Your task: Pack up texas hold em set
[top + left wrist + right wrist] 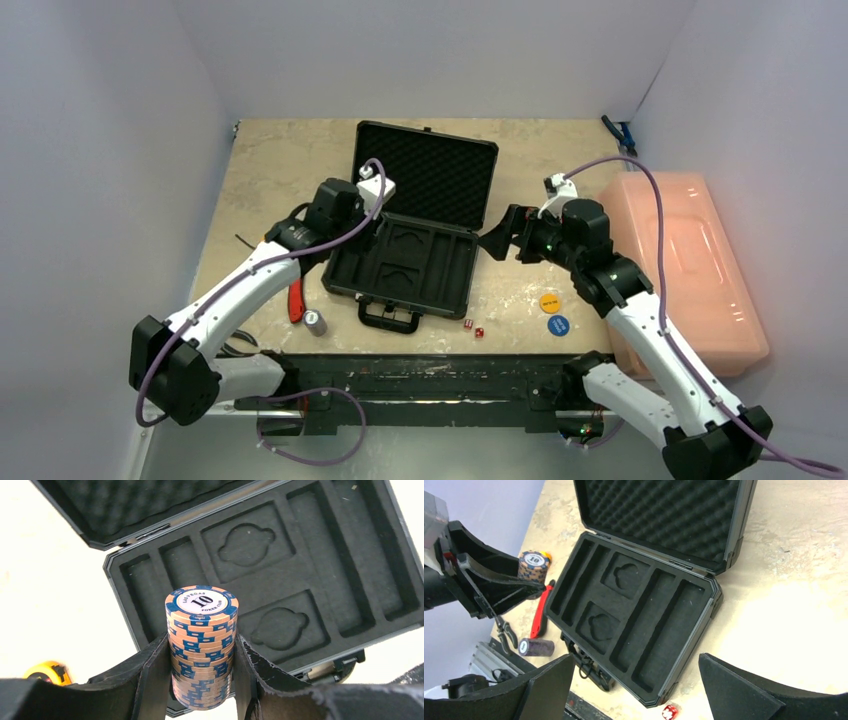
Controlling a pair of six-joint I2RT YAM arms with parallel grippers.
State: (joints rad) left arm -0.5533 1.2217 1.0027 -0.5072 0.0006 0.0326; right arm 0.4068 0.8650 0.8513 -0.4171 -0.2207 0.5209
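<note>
"Jaws first, please."

"Left jaws are closed on a chip stack (201, 645), pinching it from both sides. The top few chips stand clear above the pads (245, 675). Right jaws hang wide apart and empty at the right side of the briefcase (440, 175)."

"Where is the stack?"

"In the air, upright, over the left part of the briefcase's tray."

"How will it handle?"

"Heavy for its size, I reckon. Each chip is stiff, but the column is loose, smooth discs. Tilt it and the unclamped top ones may slide off. I'd grip across the middle and keep it level until it's over a long slot in the moulded tray (320, 565)."

"What remains?"

"A second stack (536, 647) lies on its side on the surface, off the briefcase's front-left. Two dice (478, 332) are just in front of the briefcase. The yellow disc (549, 301) and blue disc (557, 325) are off its front-right."
</note>
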